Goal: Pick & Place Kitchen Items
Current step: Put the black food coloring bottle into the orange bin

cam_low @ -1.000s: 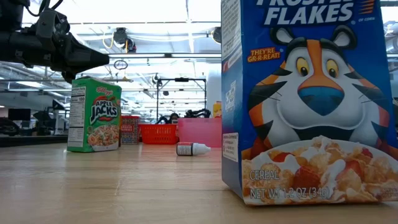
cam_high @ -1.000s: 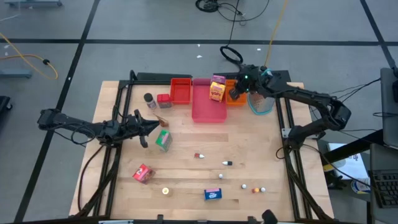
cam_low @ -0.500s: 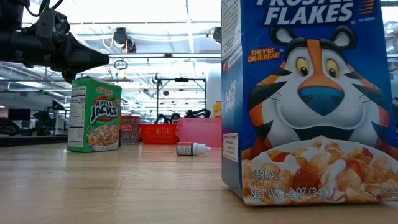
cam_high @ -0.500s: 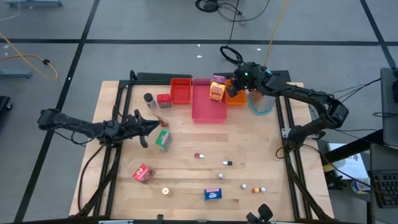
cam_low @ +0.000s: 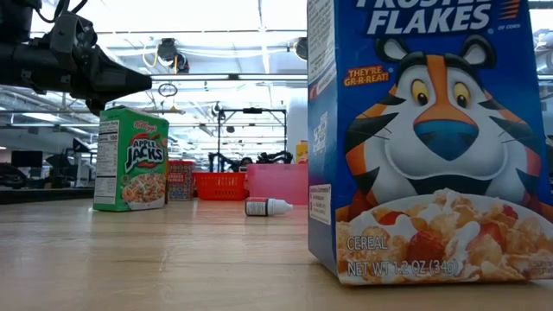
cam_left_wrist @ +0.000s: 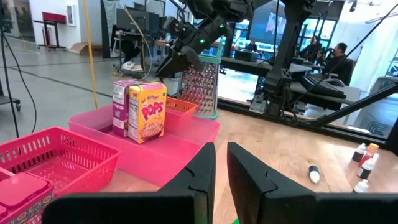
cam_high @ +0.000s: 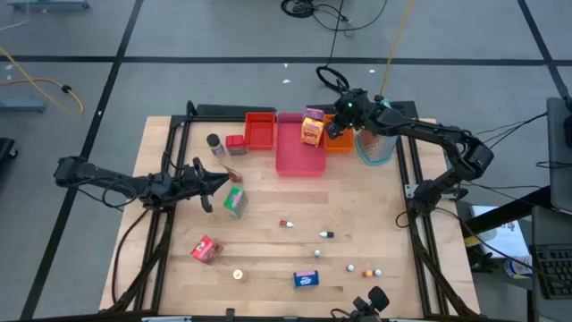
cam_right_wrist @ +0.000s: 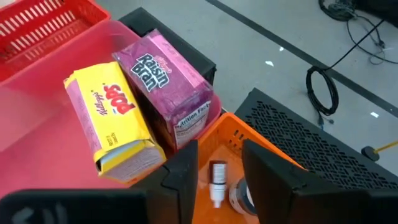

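My right gripper (cam_right_wrist: 219,152) (cam_high: 332,128) hangs open over the orange tray (cam_right_wrist: 264,149) at the table's far edge. A small white bottle (cam_right_wrist: 217,180) lies in that tray, below the gap between the fingers. Beside it, in the pink tray (cam_high: 299,159), stand a yellow Pops box (cam_right_wrist: 115,130) and a purple raisin box (cam_right_wrist: 171,87). My left gripper (cam_high: 223,181) (cam_left_wrist: 221,168) waits shut and level at the table's left, just above the green Apple Jacks box (cam_high: 235,203), which stands on the table.
A red tray (cam_high: 260,130), a dark-capped shaker (cam_high: 214,143) and a small red box (cam_high: 235,142) stand at the far left. A metal grater (cam_left_wrist: 200,90) stands right of the orange tray. A pink-red pouch (cam_high: 205,249), a blue cereal box (cam_high: 307,279) and little bottles (cam_high: 327,234) lie nearer.
My right gripper has edged a little toward the table's far left over the orange tray and sunk slightly.
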Robot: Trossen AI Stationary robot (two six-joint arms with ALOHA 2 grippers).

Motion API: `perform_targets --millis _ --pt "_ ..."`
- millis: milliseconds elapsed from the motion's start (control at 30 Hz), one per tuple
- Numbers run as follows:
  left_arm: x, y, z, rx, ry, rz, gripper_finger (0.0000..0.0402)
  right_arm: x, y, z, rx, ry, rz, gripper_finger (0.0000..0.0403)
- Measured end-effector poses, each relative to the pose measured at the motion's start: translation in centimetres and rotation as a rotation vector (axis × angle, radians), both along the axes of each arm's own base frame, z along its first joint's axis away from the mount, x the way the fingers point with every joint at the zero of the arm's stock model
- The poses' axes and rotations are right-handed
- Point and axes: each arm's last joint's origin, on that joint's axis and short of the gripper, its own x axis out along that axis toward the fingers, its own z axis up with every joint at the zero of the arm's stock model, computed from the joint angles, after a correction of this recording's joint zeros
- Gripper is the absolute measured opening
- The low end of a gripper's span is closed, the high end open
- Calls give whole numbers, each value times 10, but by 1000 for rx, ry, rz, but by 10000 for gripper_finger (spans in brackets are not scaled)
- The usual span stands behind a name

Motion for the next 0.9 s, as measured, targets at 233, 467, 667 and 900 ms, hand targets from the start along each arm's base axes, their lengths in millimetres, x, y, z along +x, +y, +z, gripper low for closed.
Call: perform_targets --millis 233,467,667,900 --pt "0 0 0 0 0 0 40 3 7 1 4 7 27 132" --pt "0 0 0 0 1 0 40 13 37 11 64 -28 198 126" --pt "0 0 0 0 1 0 40 22 73 19 170 -68 409 126" --pt "0 0 0 -2 0 0 40 31 125 22 212 -2 576 125"
